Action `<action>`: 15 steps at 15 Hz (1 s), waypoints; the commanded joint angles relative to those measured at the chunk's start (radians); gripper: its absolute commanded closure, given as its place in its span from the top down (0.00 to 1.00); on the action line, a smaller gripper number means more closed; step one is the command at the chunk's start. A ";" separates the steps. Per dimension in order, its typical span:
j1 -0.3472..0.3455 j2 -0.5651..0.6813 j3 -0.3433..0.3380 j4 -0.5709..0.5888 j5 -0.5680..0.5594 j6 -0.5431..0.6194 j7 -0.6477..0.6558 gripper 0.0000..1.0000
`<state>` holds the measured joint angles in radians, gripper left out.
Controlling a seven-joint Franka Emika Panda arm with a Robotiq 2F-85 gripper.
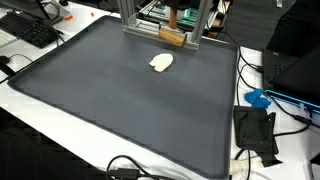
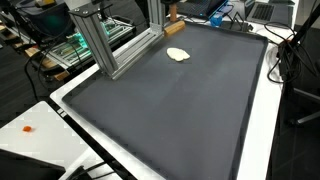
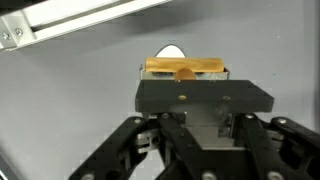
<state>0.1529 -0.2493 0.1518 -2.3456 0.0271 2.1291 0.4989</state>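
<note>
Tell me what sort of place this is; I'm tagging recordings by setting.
Likely a lab or workshop bench: an aluminium frame, a keyboard, and loose cables round a dark mat.

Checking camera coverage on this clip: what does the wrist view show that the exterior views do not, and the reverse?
Wrist view only: the end effector up close, shut on the wooden block.
Exterior views only: the whole dark mat on the white table, a keyboard beside the mat, and cables near its edge.
Shared: the wooden block, the pale rounded object lying just past it on the mat, and the aluminium frame.
</note>
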 commanded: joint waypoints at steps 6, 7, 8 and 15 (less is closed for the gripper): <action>-0.001 -0.317 0.005 -0.117 0.074 -0.114 -0.140 0.22; 0.002 -0.343 0.006 -0.128 0.071 -0.125 -0.162 0.22; 0.004 -0.364 0.008 -0.139 0.069 -0.132 -0.179 0.22; 0.031 -0.482 0.009 -0.206 0.090 -0.210 -0.270 0.22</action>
<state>0.1739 -0.6536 0.1605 -2.5061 0.0789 1.9547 0.2701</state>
